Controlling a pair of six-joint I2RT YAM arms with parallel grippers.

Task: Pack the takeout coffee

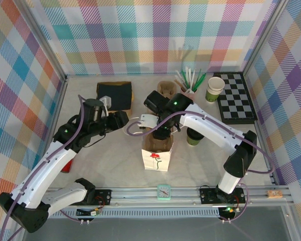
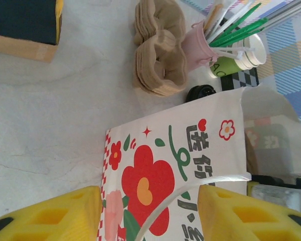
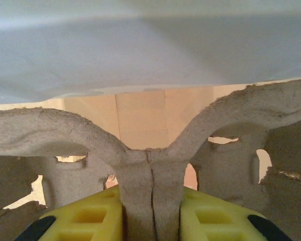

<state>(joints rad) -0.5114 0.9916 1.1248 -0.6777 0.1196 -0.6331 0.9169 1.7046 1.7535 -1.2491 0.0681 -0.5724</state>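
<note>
The takeout coffee point(image 1: 194, 137), a small green cup with a black lid point(image 2: 200, 93), stands on the table just right of the white flower-printed bag point(image 1: 158, 154), partly behind my right arm. My right gripper point(image 1: 163, 131) reaches down into the bag's open top. In the right wrist view it point(image 3: 150, 221) is shut on the middle ridge of a grey pulp cup carrier point(image 3: 150, 160) inside the bag. My left gripper point(image 2: 148, 216) stands open beside the bag point(image 2: 180, 160), and the thin white handle loop point(image 2: 190, 191) runs between its yellow fingers point(image 2: 50, 216) untouched.
At the back stand a stack of pulp carriers point(image 1: 166, 89), a pink cup of straws point(image 1: 189, 86) and a lidless green-and-cream cup point(image 1: 215, 89). A chessboard point(image 1: 236, 98) lies back right, a dark box point(image 1: 114, 95) back left. A mint clock point(image 1: 163, 192) sits on the front rail.
</note>
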